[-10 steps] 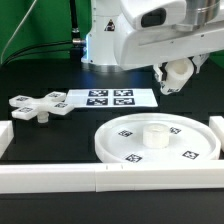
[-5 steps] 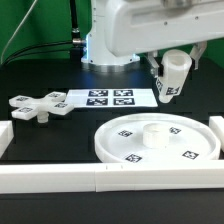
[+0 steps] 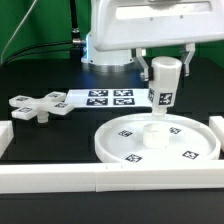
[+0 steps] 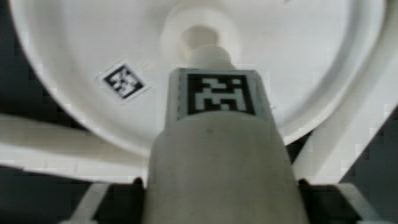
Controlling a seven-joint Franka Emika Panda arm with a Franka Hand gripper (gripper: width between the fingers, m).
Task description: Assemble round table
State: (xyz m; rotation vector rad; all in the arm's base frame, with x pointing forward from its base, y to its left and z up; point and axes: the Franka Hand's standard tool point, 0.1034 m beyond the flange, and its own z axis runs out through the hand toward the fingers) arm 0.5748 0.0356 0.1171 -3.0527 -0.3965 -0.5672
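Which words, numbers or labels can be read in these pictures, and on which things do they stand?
None: no words or numbers show.
Only black-white square tags stand on the held post, the round disc, the cross-shaped piece and the marker board.

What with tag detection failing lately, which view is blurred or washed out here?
Exterior view: evenly lit and fairly sharp, with the tags on the post and disc distinct, though the white arm is nearly blown out. Wrist view: soft throughout, with the post looming close to the lens, its tag readable but fuzzy, and the disc's tag smeared.
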